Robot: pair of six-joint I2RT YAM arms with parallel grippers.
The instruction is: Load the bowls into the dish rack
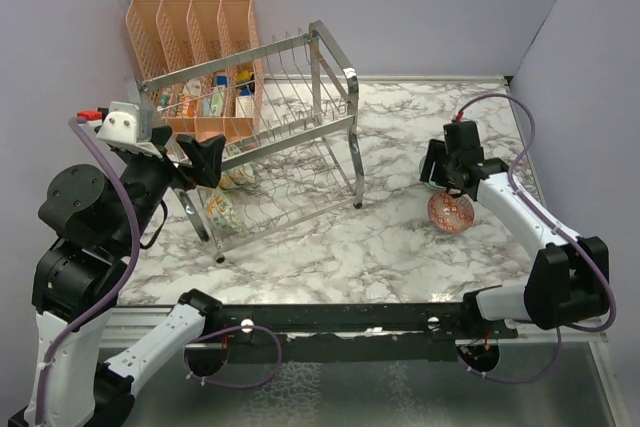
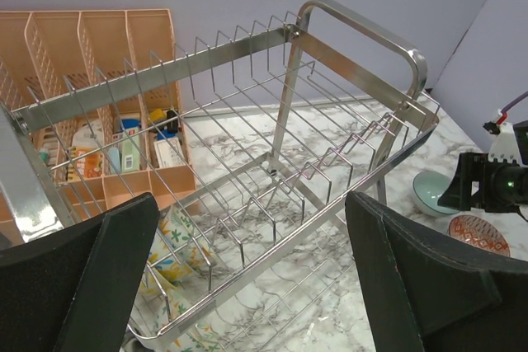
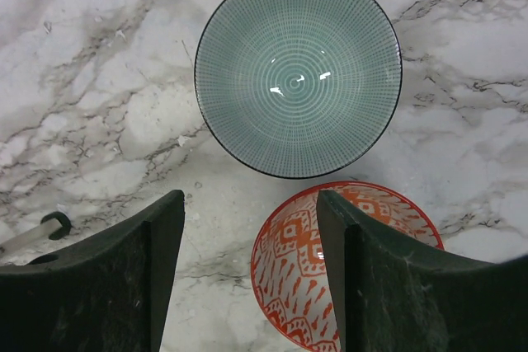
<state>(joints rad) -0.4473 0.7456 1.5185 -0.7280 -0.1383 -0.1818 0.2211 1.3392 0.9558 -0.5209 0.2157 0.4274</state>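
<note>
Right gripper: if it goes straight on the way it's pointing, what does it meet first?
Likely the teal bowl: it lies ahead of the open jaws of the right gripper, nearest its tips. The red-orange bowl sits off to the side on the marble table. Depth is hard to judge here.

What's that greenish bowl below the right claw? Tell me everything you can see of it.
The teal bowl is round and glossy, ceramic by its look, with fine concentric rings inside and a thin dark rim. It sits upright and empty on the marble table, outside the rack. A red-orange patterned bowl is right beside it; whether they touch is unclear. Nothing grips it.
</note>
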